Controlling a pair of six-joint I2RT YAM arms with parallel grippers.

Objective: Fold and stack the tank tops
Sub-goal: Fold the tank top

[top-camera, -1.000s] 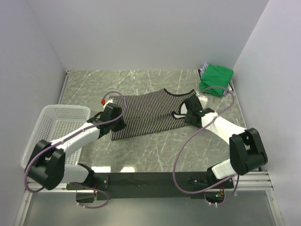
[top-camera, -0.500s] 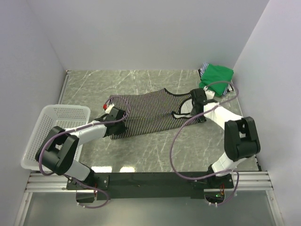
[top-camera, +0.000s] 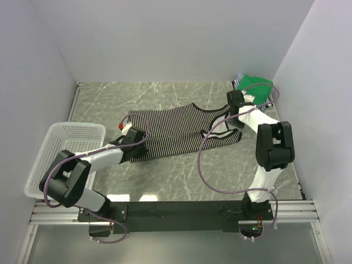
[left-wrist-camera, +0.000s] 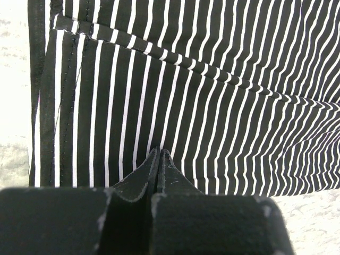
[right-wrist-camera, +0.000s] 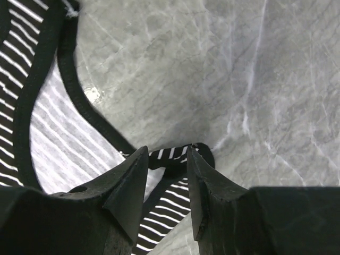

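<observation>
The right claw (right-wrist-camera: 166, 159) has slid from the chest of the striped top (top-camera: 176, 132) toward the upper right and now stands half-open astride a strap loop (right-wrist-camera: 204, 155), so a fold looks ready to start. The left claw (left-wrist-camera: 159, 156) is pinched closed over that top's left end (cloth caught or not, I cannot tell). The top lies flat in the middle of the bench (top-camera: 165, 176), long axis left to right, straps pointing right toward the green top (top-camera: 257, 87).

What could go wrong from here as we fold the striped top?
1. The right tool stands open around a thin strap; closing could miss it.
2. The left tool is shut against the striped tank top; whether cloth is pinched is unclear, so lifting may slip.
3. The right arm's cable loops by the green tank top and could drag it.
</observation>
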